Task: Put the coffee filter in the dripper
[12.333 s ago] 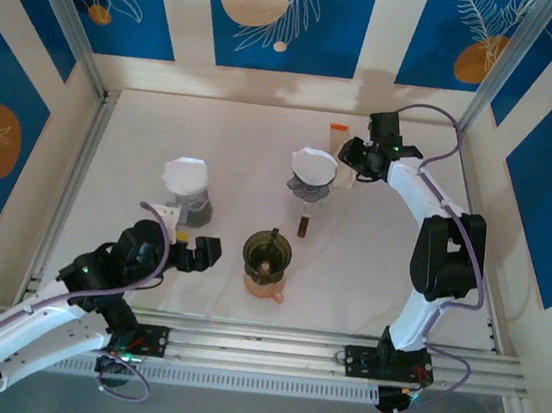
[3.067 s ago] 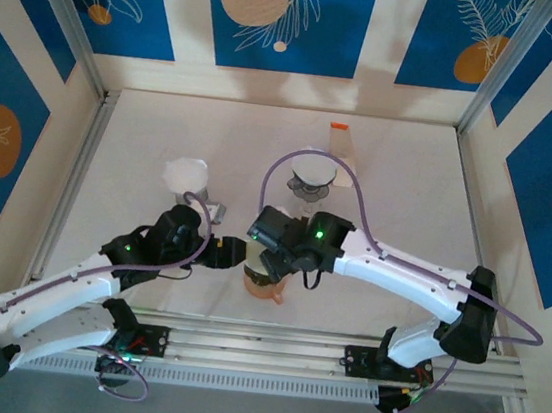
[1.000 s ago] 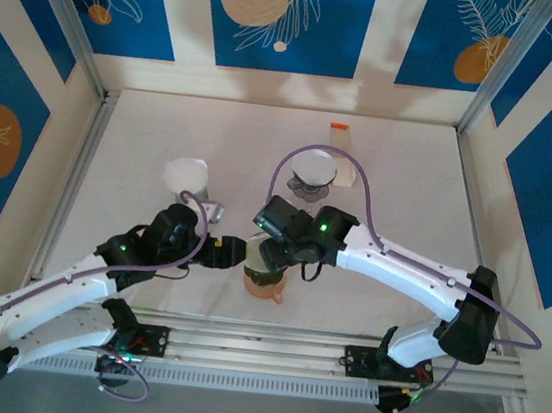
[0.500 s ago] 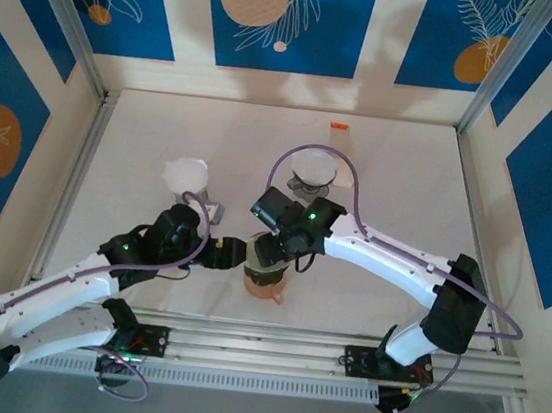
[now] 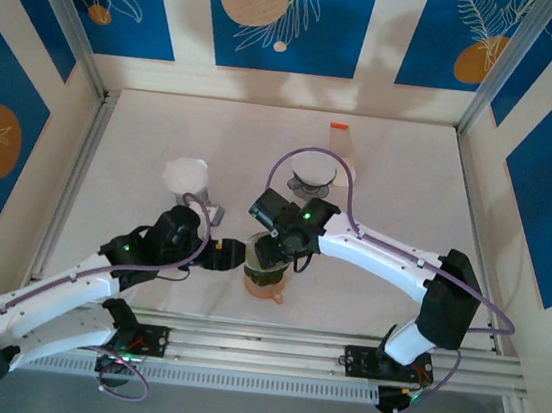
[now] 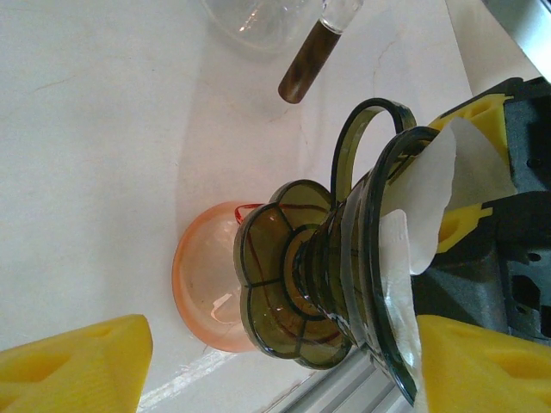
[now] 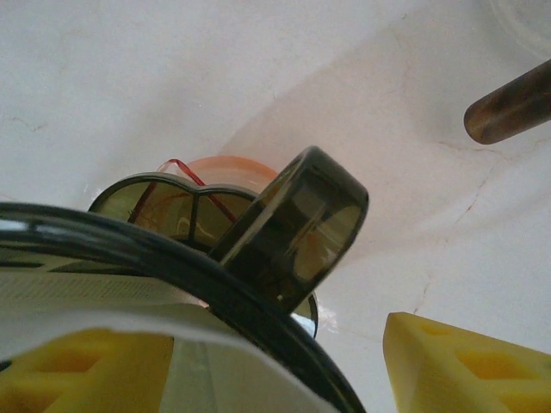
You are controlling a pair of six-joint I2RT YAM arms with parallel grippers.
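Note:
A dark olive dripper (image 5: 264,269) stands on an orange cup (image 5: 269,289) near the table's front middle. The white coffee filter (image 6: 435,185) sits in the dripper's mouth and sticks out past the rim. My right gripper (image 5: 271,250) hangs over the dripper, open. One of its fingers is inside behind the filter (image 7: 103,301), the other outside by the dripper's handle (image 7: 293,228). From the left, my open left gripper (image 5: 244,258) faces the dripper (image 6: 344,275), its yellow fingers (image 6: 73,366) wide apart.
A stack of white filters (image 5: 185,173) rests on a grey holder (image 5: 207,208) at the left. A clear glass dripper (image 5: 312,179) and an orange-capped bottle (image 5: 339,142) stand behind. A brown tube (image 6: 312,56) lies close behind the cup. The front rail is near.
My right gripper has moved far toward the front and somewhat left, to over the dripper. The left arm has hardly moved, and its fingers have narrowed slightly.

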